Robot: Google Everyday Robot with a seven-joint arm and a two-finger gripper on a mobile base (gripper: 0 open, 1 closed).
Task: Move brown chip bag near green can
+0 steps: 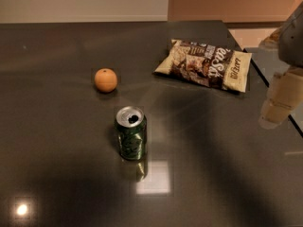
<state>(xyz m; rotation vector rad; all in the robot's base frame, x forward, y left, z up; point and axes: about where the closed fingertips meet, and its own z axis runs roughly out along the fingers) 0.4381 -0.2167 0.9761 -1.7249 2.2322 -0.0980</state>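
Observation:
The brown chip bag (204, 64) lies flat at the back right of the dark table (57, 141), with cream-yellow ends and white lettering. The green can (131, 133) stands upright near the table's middle, its silver top open. The bag is well behind and to the right of the can. My gripper (279, 103) hangs at the right edge of the view, above the table's right side, to the right of and nearer than the bag, touching nothing I can see.
A round orange fruit (105, 80) sits on the table to the left of the bag and behind the can. The table's right edge (265, 82) runs close behind the gripper. A light wall stands beyond the table's far edge.

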